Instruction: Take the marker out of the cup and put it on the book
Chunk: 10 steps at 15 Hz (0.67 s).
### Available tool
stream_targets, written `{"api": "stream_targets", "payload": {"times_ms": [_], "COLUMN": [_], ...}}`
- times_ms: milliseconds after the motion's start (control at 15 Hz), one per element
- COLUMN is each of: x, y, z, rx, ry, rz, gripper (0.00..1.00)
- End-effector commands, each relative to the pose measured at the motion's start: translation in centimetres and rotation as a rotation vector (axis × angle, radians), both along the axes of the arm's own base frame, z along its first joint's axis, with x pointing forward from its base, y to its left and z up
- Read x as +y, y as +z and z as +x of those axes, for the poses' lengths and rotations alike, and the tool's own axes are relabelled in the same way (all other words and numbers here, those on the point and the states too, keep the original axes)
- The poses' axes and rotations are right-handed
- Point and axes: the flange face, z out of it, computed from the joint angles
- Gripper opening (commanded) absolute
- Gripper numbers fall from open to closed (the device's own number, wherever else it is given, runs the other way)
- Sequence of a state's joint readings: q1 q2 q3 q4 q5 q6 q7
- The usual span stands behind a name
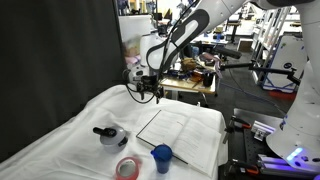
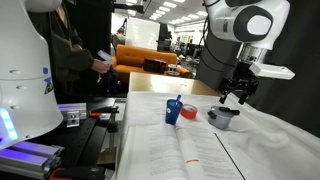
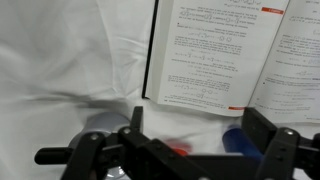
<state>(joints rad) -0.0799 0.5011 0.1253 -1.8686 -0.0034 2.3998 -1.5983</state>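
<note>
A blue cup stands on the white cloth at the near edge of the open book. In an exterior view a thin marker sticks up out of the cup, with the book beside it. My gripper hangs open and empty above the far side of the table, well apart from the cup, and it also shows in the other exterior view. In the wrist view my open fingers frame the cloth, with the cup low by one finger and the book above.
A red tape roll lies next to the cup. A grey pot with dark handles sits on the cloth beyond the cup, below the gripper. Lab furniture and equipment surround the table.
</note>
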Motion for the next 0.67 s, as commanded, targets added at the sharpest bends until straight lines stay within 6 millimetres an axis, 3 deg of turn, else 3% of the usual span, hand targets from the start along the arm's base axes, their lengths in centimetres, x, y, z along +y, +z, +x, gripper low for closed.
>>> {"api": "stream_targets", "payload": {"times_ms": [0,600], "x": [0.07,0.04], "y": [0.05,0.1], "z": [0.04,0.06], "rx": [-0.001,-0.005], "ry": [0.007,0.02], "rz": [0.012,0.03], "gripper": [1.0,1.0]}}
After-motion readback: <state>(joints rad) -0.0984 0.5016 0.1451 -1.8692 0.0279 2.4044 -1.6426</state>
